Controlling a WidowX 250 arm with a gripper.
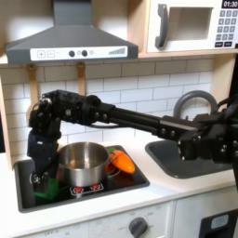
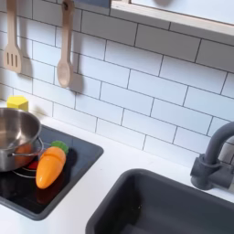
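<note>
In the first exterior view the black arm reaches across from the right of the frame, folds down at the lower left and sets its gripper (image 1: 37,175) at the left edge of the stove (image 1: 130,178), just beside the steel pot (image 1: 84,164). A green thing (image 1: 45,192) lies right under it; whether the jaws are apart or clamped on it I cannot tell, the dark parts blur together. A toy carrot (image 1: 121,163) lies against the pot's right side, and the sink (image 1: 177,158) sits at the right of the frame.

In the second exterior view the pot (image 2: 18,137) stands at the left edge of the frame, the carrot (image 2: 50,166) just beside it on the stove (image 2: 64,187), and two wooden utensils (image 2: 63,53) hang on the tiled wall at upper left. The sink (image 2: 155,206) takes the lower right.

The gripper works so close to the pot that, to my eye, a sideways drift could knock it, shove it into the carrot and roll that off the stove onto the table (image 2: 119,151).
</note>
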